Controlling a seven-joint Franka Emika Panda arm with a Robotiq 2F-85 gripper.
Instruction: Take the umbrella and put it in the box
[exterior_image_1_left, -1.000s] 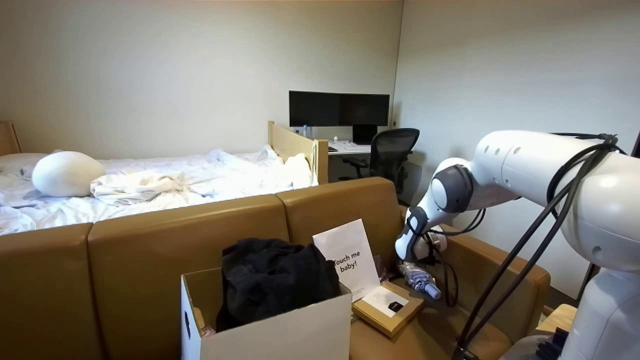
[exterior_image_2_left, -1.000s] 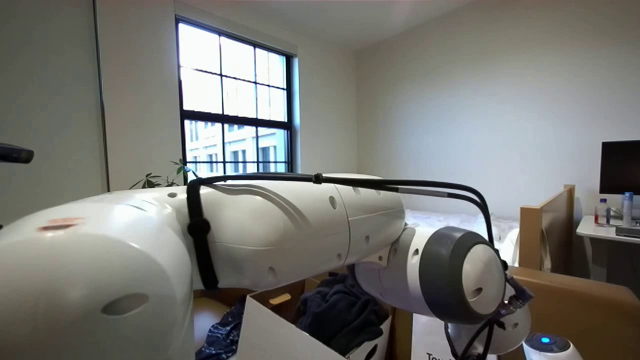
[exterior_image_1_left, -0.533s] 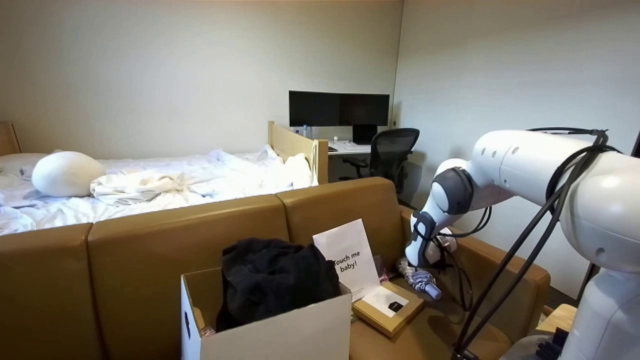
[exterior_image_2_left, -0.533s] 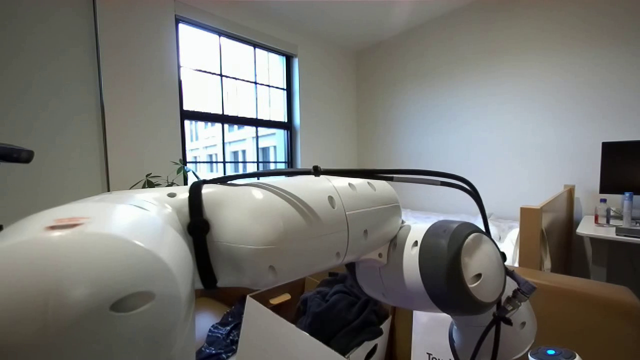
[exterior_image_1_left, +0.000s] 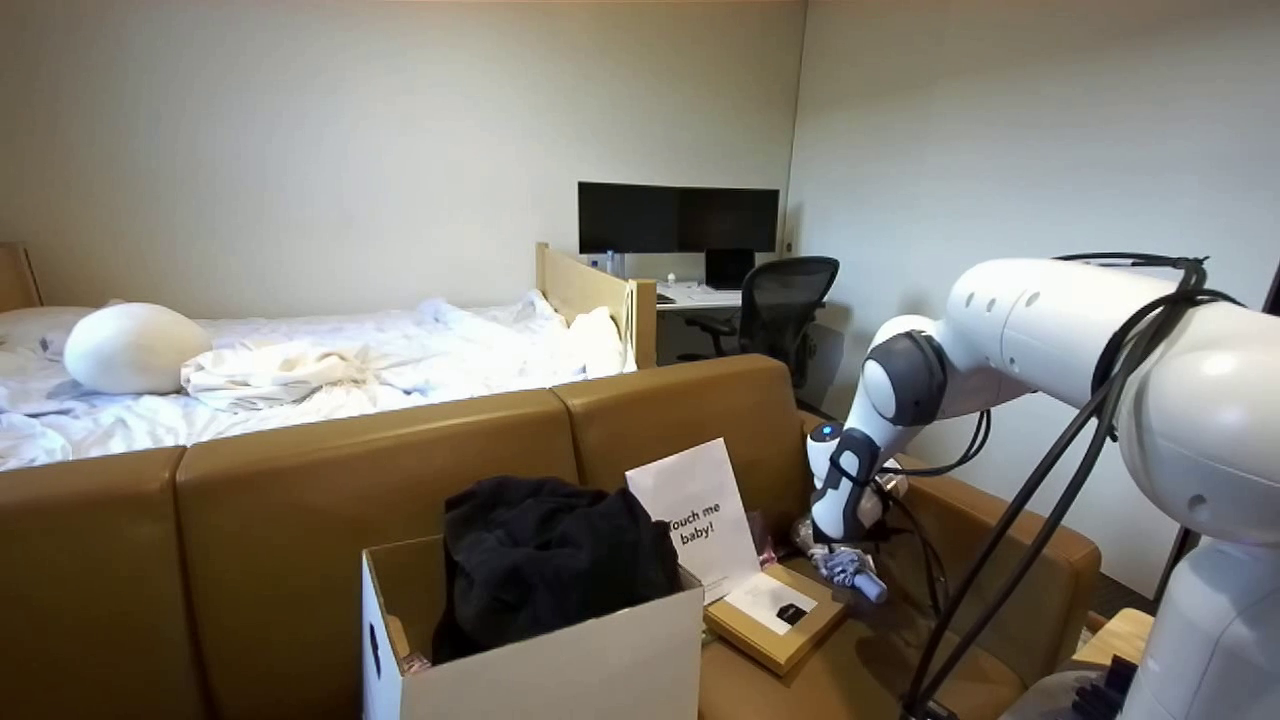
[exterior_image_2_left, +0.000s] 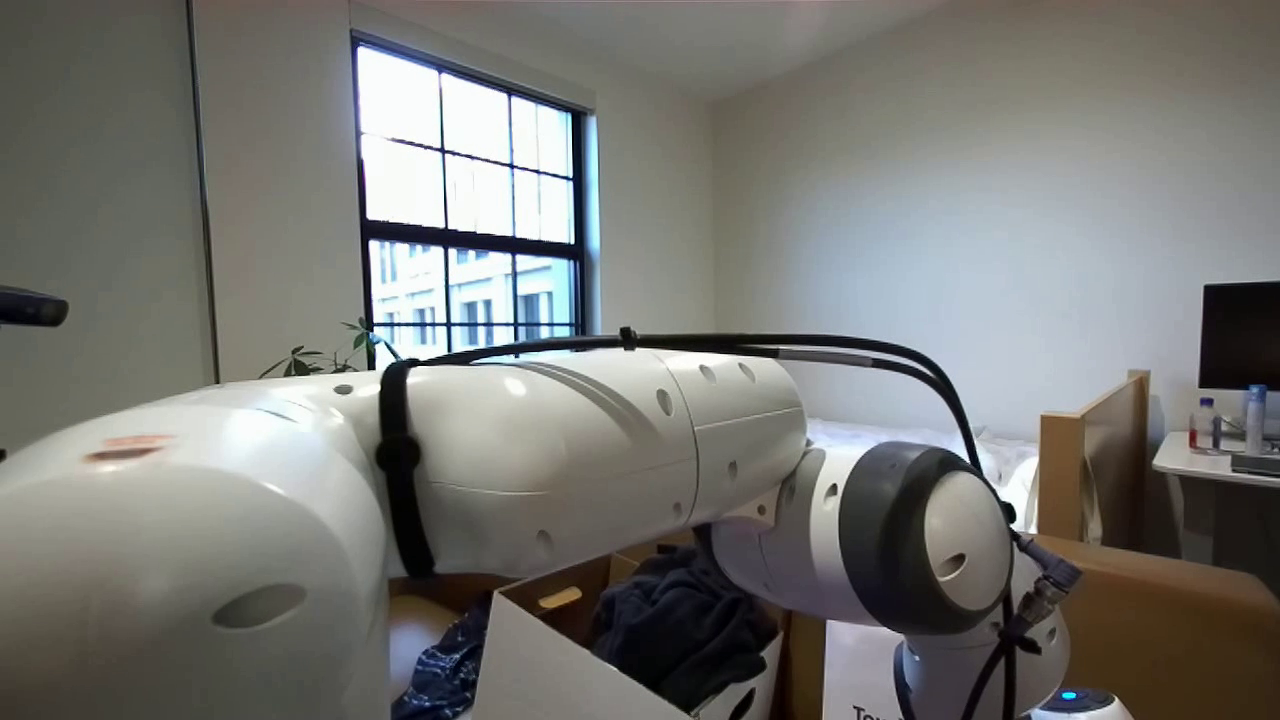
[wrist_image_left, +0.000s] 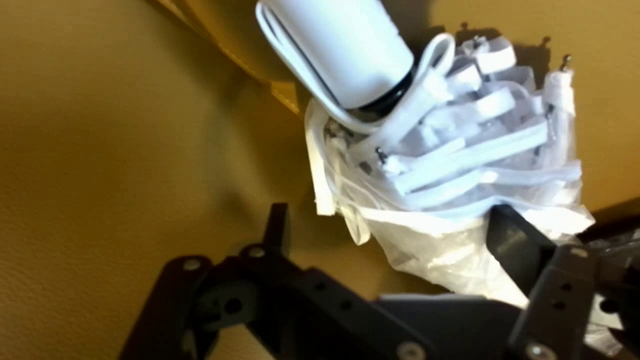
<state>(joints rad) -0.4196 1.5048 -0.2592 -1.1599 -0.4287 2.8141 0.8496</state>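
Observation:
The umbrella (wrist_image_left: 465, 165) lies folded on the sofa seat, pale and ruffled with a white handle and strap. It also shows below my hand in an exterior view (exterior_image_1_left: 846, 570). My gripper (wrist_image_left: 389, 212) is open at the umbrella's canopy. In the wrist view its right finger overlaps the canopy and its left finger stands beside it over the brown seat; I cannot tell whether the right finger touches. The fingers are hard to make out in the exterior views. The white box (exterior_image_1_left: 560, 665) stands open, with dark cloth (exterior_image_1_left: 555, 560) in it; it also shows in an exterior view (exterior_image_2_left: 570, 660).
A flat tan box (exterior_image_1_left: 780, 625) with a white card lies beside the umbrella. A "Touch me baby!" sign (exterior_image_1_left: 695, 515) leans on the sofa back (exterior_image_1_left: 690, 410). The sofa armrest (exterior_image_1_left: 1000, 520) rises beside my arm. A patterned dark cloth (exterior_image_2_left: 445, 660) lies near the box.
In an exterior view my hand first moved right, away from the box, then slightly back left and lower with a changed tilt. The umbrella has shifted very slightly.

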